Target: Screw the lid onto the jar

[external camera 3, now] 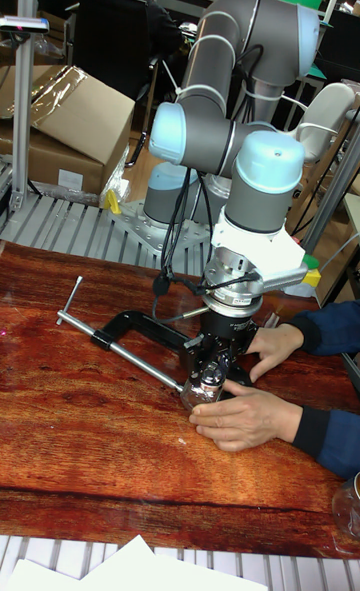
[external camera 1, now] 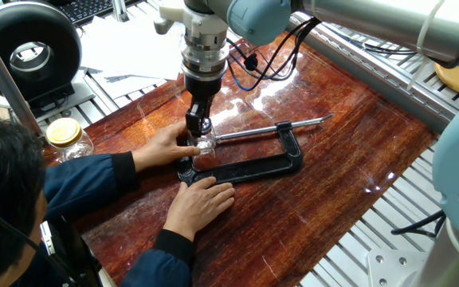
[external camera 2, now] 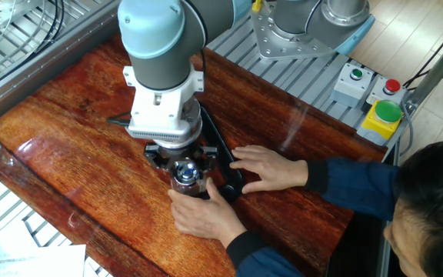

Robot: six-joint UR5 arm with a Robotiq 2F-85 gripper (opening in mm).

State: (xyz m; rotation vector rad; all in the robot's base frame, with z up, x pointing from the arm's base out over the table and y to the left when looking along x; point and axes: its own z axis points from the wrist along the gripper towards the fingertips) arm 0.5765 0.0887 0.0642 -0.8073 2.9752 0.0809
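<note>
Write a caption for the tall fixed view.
Gripper over the jar, steadied by a person's hand beside a clamp.

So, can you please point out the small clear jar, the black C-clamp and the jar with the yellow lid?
small clear jar [external camera 1: 205, 144], one fixed view, on its glass body.
black C-clamp [external camera 1: 249, 168], one fixed view, on its long frame bar.
jar with the yellow lid [external camera 1: 64, 131], one fixed view, on the lid's top.

UR5 arm [external camera 3: 215, 141]: silver-grey tubes, light-blue joint caps, white wrist flange, black cables, dark gripper [external camera 1: 198, 130].
</note>
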